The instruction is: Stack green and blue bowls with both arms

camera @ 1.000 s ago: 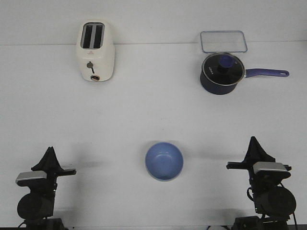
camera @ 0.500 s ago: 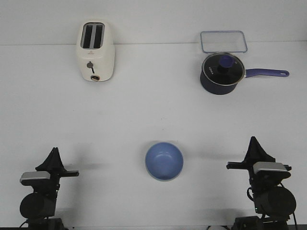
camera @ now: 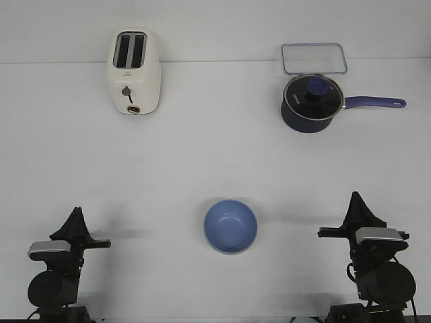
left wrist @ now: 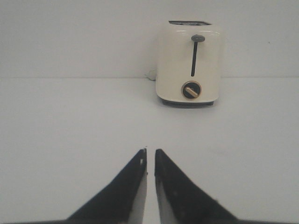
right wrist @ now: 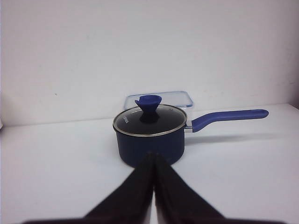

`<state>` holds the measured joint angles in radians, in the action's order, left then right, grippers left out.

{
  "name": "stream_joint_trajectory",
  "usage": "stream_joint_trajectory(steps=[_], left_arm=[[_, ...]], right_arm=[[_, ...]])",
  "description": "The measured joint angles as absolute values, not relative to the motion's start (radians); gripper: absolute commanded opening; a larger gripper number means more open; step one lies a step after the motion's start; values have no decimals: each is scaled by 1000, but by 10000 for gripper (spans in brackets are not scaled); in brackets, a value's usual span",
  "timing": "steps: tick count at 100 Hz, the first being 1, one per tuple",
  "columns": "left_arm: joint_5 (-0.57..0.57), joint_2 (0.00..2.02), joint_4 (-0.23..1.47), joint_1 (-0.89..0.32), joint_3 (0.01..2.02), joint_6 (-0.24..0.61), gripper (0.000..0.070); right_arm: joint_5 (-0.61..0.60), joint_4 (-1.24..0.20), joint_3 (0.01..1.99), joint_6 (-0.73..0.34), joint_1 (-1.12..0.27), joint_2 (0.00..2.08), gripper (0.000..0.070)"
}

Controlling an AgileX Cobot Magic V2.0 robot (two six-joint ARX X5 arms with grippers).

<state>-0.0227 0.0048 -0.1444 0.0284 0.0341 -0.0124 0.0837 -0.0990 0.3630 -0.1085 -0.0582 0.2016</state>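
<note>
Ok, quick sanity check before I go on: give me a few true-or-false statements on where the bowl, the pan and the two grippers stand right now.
1. The blue bowl sits upright on the table between the two arms. True.
2. The left gripper holds the bowl. False: it is shut on nothing, near the table's front edge.
3. The saucepan has its glass lid on. True.
4. The right gripper is wide open. False: its jaws are closed together.
5. The toaster stands next to the saucepan. False: it is at the far left, the saucepan at the far right beside a clear container.
</note>
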Motion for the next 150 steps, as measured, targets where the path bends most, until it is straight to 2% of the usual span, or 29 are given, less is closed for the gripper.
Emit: stream_joint_trajectory(steps=[23,58,68,92,150], left_arm=[[-23,5,-144,28,34,-12,15],[-23,5,-144,28,34,-12,15],[-23,5,-146,28,34,-12,15],[-23,5,-146,28,34,-12,14],[-23,5,-146,28,34,-12,15]], right_arm=[[84,-101,363,-71,-58,202,0],[80,-98,133,225,-57,10,0],[82,-19,61,276,-47,3,0],[80,-2,15,318,-44,3,0],[80,-3,15,326,-45,3,0]])
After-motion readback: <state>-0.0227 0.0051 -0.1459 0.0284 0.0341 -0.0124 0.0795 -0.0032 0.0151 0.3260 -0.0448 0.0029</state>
